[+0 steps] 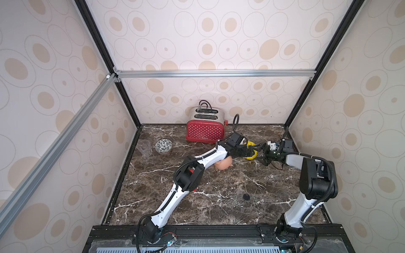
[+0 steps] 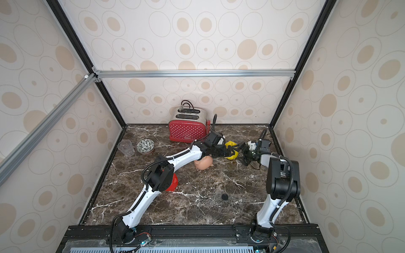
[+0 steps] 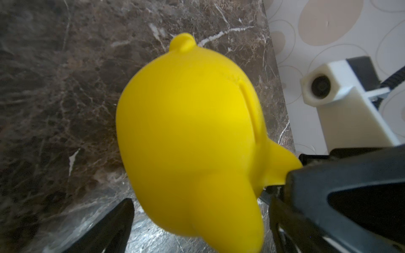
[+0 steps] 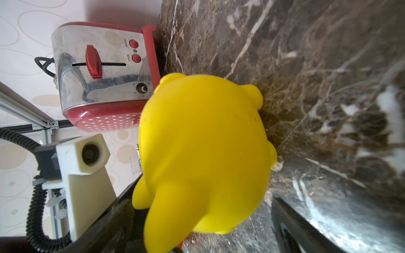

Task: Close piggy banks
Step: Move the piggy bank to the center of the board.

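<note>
Straddling the yellow piggy bank (image 3: 186, 120), left gripper (image 3: 208, 192) and right gripper (image 4: 202, 202) both released, cup (image 1: 144, 147) beside bowl (image 1: 164, 146)

- The yellow piggy bank (image 4: 203, 142) fills the middle, lying on the dark marbled tabletop (image 4: 317, 65).
- The red polka-dot toaster (image 4: 98, 72) stands beyond it, chrome end showing lever, buttons, dial.
- The right gripper (image 4: 202, 199): jaws spread, flanking the pig.

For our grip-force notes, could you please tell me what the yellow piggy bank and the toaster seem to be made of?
Yellow piggy bank: apparently matte plastic or rubber; even colour, no sharp glare.
Toaster: shiny metal end panel showing reflections; glossy red, white-dotted side, painted metal or plastic, unclear.
</note>
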Robot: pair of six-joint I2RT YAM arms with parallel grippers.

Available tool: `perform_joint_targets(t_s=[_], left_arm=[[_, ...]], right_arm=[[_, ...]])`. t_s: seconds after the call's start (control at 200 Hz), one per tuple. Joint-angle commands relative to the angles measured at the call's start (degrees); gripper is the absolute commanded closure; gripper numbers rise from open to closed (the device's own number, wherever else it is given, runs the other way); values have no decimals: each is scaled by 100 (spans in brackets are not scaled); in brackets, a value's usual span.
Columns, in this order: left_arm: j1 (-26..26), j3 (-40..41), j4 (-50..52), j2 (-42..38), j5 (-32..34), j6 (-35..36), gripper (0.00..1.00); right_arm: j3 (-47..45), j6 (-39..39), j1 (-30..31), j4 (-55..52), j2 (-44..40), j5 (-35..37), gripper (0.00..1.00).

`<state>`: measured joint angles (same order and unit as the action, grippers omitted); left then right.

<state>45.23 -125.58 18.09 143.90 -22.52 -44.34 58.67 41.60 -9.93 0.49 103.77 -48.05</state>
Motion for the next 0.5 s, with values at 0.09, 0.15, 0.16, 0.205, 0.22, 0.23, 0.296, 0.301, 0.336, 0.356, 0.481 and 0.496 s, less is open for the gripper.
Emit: perform_joint_targets(t_s=[0.09,0.15,0.16,0.205,0.22,0.23,0.296,0.301,0.336,0.356,0.481,0.496], left_arm=[[-68,6,-218,-309,361,26,1],[-106,8,-324,-284,373,-7,1],[-119,1,-332,-277,376,-16,1],[-144,-70,-351,-212,376,-42,1],[-155,-101,-350,-189,364,-48,1],[-162,-123,-356,-167,359,-49,1],[-195,-296,-332,-30,313,-72,1],[-197,-307,-332,-25,307,-78,1],[-219,-349,-353,29,278,-107,1],[-221,-361,-383,56,267,-123,1],[-265,-432,-596,209,153,-234,1],[-267,-465,-597,236,138,-241,1]], right_arm=[[504,-193,-29,-129,375,-26,0],[598,-179,-27,-54,495,-54,0],[618,-172,-26,-33,513,-61,0],[698,-166,-26,-1,622,-84,0],[741,-162,-22,-5,664,-85,0],[772,-162,-27,-12,691,-93,0],[947,-128,-18,-7,895,-173,0],[954,-123,-18,-6,906,-185,0],[1026,-97,-17,26,997,-233,0],[1047,-79,-9,57,1046,-255,0],[1138,3,31,280,1242,-352,0],[1153,5,35,296,1265,-362,0]])
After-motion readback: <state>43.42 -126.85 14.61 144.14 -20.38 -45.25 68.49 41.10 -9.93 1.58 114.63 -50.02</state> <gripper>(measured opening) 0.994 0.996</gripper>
